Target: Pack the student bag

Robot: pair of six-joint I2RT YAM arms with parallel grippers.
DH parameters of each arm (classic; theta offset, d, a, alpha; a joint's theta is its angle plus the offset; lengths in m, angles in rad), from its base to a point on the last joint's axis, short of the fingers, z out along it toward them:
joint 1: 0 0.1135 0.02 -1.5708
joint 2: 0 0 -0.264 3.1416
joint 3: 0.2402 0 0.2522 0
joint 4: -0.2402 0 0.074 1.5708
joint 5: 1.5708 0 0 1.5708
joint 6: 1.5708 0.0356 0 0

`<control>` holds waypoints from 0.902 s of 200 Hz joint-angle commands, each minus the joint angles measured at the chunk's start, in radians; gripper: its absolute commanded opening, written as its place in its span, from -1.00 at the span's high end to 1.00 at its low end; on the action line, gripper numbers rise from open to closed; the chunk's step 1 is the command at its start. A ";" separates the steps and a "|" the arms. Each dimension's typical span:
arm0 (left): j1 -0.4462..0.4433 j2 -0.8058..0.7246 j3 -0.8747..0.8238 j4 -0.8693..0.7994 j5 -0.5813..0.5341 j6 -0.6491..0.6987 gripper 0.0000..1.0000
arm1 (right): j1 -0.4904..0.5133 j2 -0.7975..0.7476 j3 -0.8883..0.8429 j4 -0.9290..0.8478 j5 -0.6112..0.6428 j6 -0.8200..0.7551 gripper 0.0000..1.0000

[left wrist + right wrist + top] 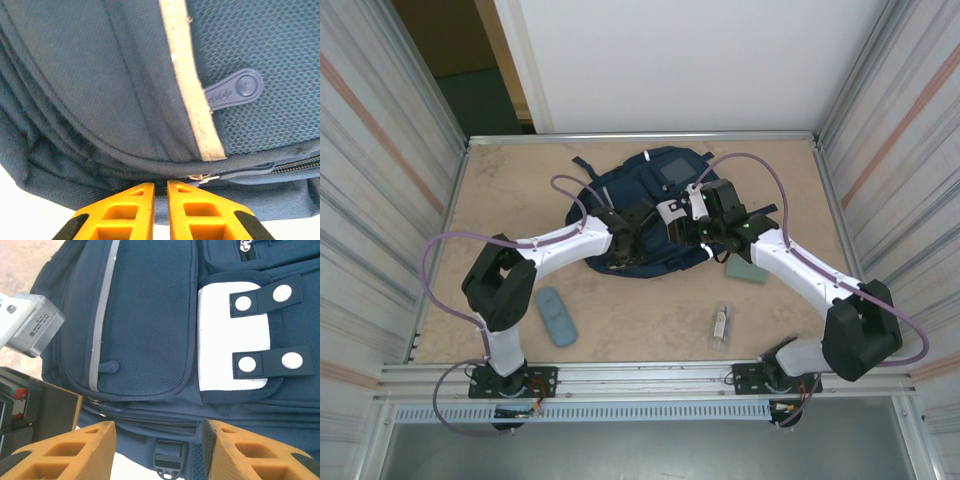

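Left wrist: left claw (jaws almost together) at student bag

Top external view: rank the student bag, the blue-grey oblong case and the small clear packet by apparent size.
Largest to smallest:
1. student bag, by far
2. blue-grey oblong case
3. small clear packet

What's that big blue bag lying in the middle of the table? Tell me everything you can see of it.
The student bag is a navy woven-fabric backpack lying flat on the table, front up. It has a grey square panel, a white patch crossed by two studded tabs, a mesh pocket edged by a pale strip, and a zip along its near edge. The left pincer, shut, sits at that edge.
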 commanded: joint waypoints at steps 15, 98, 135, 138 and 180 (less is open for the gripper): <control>0.029 0.000 0.021 0.055 0.030 0.083 0.74 | -0.005 -0.037 0.030 -0.018 -0.016 -0.016 0.03; 0.094 -0.205 -0.129 0.101 0.092 0.094 0.60 | 0.025 0.151 0.212 -0.253 -0.201 -0.075 -0.05; 0.169 -0.422 -0.296 0.175 0.132 0.095 0.52 | 0.156 0.339 0.437 -0.390 -0.043 -0.153 -0.13; 0.181 -0.442 -0.311 0.183 0.139 0.095 0.52 | 0.168 0.351 0.444 -0.384 -0.033 -0.153 -0.14; 0.291 -0.694 -0.463 0.244 0.180 0.144 0.40 | 0.291 0.461 0.452 -0.233 0.129 -0.232 -0.18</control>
